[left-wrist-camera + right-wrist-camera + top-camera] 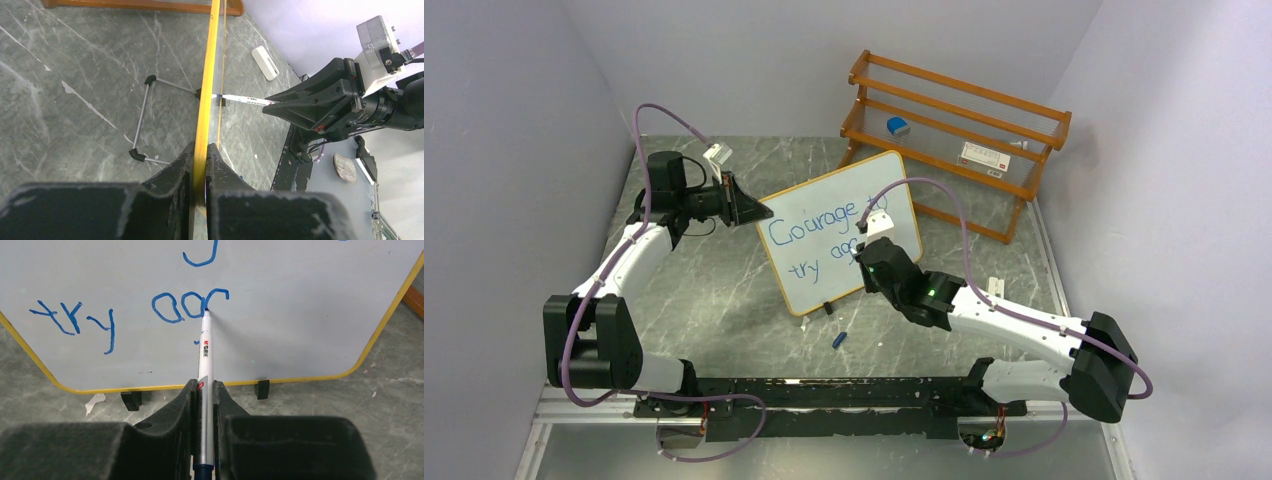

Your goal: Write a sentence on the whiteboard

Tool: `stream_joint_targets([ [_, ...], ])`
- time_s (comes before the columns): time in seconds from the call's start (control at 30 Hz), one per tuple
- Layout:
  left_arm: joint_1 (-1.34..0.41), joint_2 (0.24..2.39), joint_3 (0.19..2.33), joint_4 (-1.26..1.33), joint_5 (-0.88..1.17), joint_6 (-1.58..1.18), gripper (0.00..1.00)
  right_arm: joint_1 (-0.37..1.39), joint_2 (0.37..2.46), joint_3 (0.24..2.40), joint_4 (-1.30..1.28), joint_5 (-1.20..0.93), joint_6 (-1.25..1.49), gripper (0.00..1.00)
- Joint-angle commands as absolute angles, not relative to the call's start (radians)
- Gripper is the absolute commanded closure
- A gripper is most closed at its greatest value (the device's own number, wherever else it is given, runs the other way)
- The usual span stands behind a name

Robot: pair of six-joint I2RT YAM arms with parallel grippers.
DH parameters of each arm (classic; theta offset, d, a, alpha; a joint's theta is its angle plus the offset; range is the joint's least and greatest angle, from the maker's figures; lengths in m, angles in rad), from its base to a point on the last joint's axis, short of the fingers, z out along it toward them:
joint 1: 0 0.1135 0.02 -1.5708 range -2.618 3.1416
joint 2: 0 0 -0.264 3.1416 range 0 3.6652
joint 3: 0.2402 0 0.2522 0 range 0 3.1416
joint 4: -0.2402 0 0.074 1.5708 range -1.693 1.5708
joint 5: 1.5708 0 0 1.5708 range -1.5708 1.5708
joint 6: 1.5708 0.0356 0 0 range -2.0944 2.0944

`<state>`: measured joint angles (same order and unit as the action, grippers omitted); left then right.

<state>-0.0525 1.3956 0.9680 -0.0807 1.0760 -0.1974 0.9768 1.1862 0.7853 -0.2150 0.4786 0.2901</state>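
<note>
Blue ink covers a good chunk of the whiteboard, so I'd call this well past halfway. The board stands propped on its little black feet in the middle of the grey stone-look surface, tilted back toward the wooden rack behind it.

The sentence so far: the top line reads "Courage to". The bottom line has "try", then two round letters, then a third one just being formed. From the right wrist view it looks like "ag" plus the start of an "a". My guess is the last word is "again", so a couple of letters are left, then pulling the marker away.

The right pincer is clamped on the marker, tip touching the board right at that half-done letter. The left pincer is squeezed onto the board's yellow edge, steadying it.

Readable stuff: red print on the marker barrel looks like "M&G". There's a white box with a red label on the rack, too small to read. A small blue cap lies on the surface just in front of the board.
</note>
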Motion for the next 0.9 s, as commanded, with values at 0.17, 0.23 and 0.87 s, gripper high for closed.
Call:
stream_joint_targets([
  [0.17, -0.081, 1.433, 0.959, -0.155, 0.983, -0.14, 0.95, 0.974, 1.189, 0.782, -0.267, 0.528, 0.302, 1.0],
  [0.23, -0.081, 1.434, 0.959, -0.156, 0.983, -0.14, 0.95, 0.975, 1.189, 0.782, -0.266, 0.54, 0.309, 1.0],
  [0.87, -0.081, 1.433, 0.959, -0.155, 0.984, -0.14, 0.95, 0.966, 1.192, 0.79, -0.142, 0.574, 0.286, 1.0],
])
